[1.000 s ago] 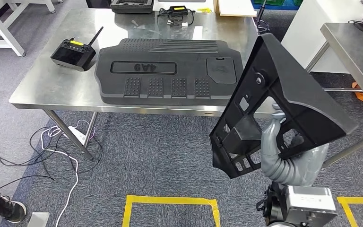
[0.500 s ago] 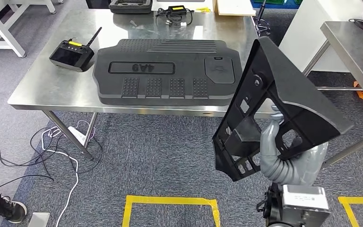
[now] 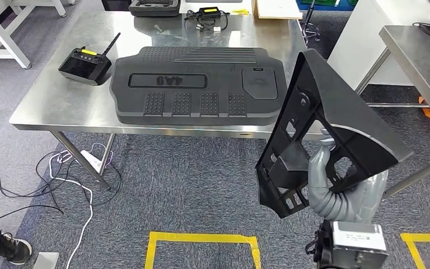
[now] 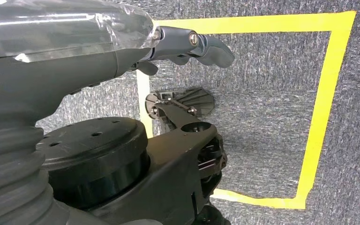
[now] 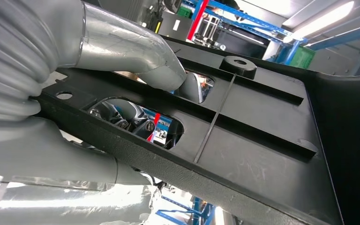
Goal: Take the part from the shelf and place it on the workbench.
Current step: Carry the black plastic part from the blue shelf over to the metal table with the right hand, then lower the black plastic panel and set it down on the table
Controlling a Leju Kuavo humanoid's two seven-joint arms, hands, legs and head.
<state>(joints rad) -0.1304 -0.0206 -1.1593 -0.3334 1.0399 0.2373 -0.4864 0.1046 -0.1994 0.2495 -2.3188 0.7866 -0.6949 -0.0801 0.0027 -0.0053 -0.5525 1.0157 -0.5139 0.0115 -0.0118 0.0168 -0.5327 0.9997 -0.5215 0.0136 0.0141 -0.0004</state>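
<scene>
Ribbed black plastic part [image 3: 325, 131] no nearer steel workbench [image 3: 50, 95].

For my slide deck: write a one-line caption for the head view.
The right hand holds a black plastic part upright beside the steel workbench, where a large black panel already lies.

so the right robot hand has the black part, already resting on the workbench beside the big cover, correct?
Not resting. The head view shows the right robot hand holding the black part in the air, in front of the workbench and above the carpet. The big cover does lie on the bench.
</scene>
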